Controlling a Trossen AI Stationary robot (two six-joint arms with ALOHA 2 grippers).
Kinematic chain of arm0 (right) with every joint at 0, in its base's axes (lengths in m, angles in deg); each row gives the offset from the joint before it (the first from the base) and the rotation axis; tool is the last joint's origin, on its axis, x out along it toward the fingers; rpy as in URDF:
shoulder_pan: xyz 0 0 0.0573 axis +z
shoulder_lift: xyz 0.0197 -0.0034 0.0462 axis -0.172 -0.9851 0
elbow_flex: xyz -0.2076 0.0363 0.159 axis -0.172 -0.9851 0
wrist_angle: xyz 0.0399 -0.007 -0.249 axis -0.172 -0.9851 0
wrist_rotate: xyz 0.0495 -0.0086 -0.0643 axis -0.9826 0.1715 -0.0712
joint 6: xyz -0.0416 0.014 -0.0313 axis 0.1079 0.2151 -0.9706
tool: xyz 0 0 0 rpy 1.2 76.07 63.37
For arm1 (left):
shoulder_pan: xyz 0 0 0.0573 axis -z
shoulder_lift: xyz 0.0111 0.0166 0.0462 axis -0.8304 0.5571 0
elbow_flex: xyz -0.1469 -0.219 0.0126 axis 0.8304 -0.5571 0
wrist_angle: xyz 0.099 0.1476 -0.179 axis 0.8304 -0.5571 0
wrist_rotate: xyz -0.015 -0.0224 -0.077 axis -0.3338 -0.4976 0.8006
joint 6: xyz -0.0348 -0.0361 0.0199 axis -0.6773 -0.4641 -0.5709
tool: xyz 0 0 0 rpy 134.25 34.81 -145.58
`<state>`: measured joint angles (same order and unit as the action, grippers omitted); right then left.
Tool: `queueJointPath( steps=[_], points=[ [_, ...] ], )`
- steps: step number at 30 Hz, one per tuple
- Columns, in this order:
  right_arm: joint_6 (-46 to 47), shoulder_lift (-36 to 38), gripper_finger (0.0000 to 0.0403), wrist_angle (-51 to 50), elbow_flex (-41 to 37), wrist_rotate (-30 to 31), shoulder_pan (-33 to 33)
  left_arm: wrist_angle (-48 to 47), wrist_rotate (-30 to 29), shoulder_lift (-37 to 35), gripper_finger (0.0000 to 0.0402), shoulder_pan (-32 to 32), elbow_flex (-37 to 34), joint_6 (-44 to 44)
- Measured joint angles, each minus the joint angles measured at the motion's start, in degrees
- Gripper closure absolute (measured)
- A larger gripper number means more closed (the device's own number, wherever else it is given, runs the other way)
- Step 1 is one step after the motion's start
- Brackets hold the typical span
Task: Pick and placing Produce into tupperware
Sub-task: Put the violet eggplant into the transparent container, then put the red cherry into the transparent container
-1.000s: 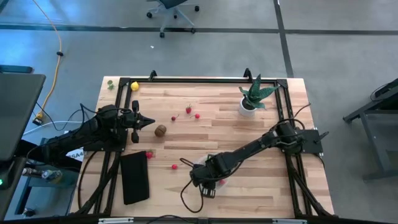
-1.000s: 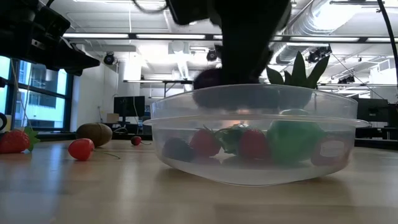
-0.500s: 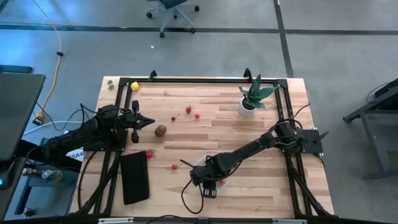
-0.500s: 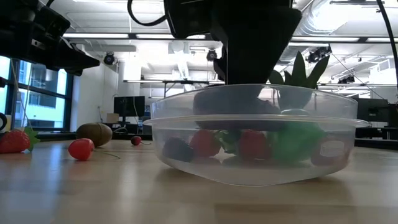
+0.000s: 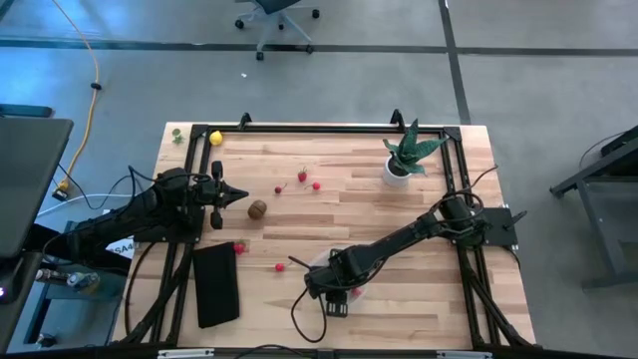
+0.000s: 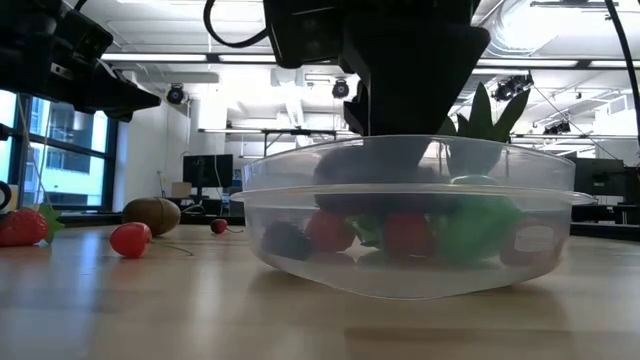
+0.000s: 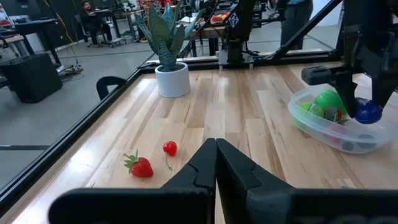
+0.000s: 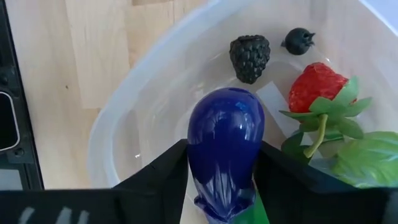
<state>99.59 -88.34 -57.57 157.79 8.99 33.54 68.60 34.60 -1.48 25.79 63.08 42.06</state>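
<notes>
- Since a second ago, the right gripper (image 8: pixel 224 180) has come a little lower into the clear, round, shallow plastic tupperware (image 6: pixel 405 215), and its dark body now fills more of the space above the rim in the low view; nothing else on the table has changed place.
- Between its two dark fingers (image 8: pixel 158 174) sits a glossy purple toy eggplant (image 8: pixel 225 144); both fingers touch its sides, so the jaws are part open around it and it is held above the container floor.
- Under and around the eggplant, inside the tupperware, lie a black toy blackberry (image 8: pixel 249 57), a small dark berry (image 8: pixel 299 40), a red toy strawberry with green leaves (image 8: pixel 317 87) and a bright green piece (image 6: pixel 475 225).
- From above, the tupperware is at the near middle of the light wooden table (image 5: pixel 399 209), mostly covered by the right arm.
- Still outside the container are a brown toy kiwi (image 5: pixel 257 209), small red cherries (image 5: pixel 316 185) near the middle, a red strawberry (image 5: pixel 238 248) just beside the flat black rectangle (image 5: pixel 215 284), one more red piece (image 5: pixel 279 267) between that rectangle and the tupperware, and a yellow piece (image 5: pixel 215 139) at the far left corner.
- At the left side of the table the left gripper (image 5: pixel 239 196) hovers with its fingers pressed together and nothing between them, near the kiwi but not touching it.
- A spiky green plant in a white pot (image 5: pixel 404 158) stands at the far right.
</notes>
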Motion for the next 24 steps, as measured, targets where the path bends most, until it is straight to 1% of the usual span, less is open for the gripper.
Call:
queueJointPath(
  steps=[8,16,18,24],
  points=[
    [-0.75,0.0,0.021,-0.04,0.0,0.44,0.0,-0.01,-0.01,0.0,0.0401,0.0,0.0,0.02],
    [0.31,0.75,0.0206,0.02,0.07,1.22,0.0,0.0,0.0,0.0,0.0401,-0.01,0.0,0.02],
    [0.89,2.2,0.0206,0.11,0.07,2.67,0.02,0.0,-0.02,0.0,0.0401,-0.02,0.0,0.0],
    [0.9,7.41,0.0206,0.46,0.13,10.03,-1.88,-0.02,0.0,0.0,0.0401,0.0,0.0,0.0]
  ],
)
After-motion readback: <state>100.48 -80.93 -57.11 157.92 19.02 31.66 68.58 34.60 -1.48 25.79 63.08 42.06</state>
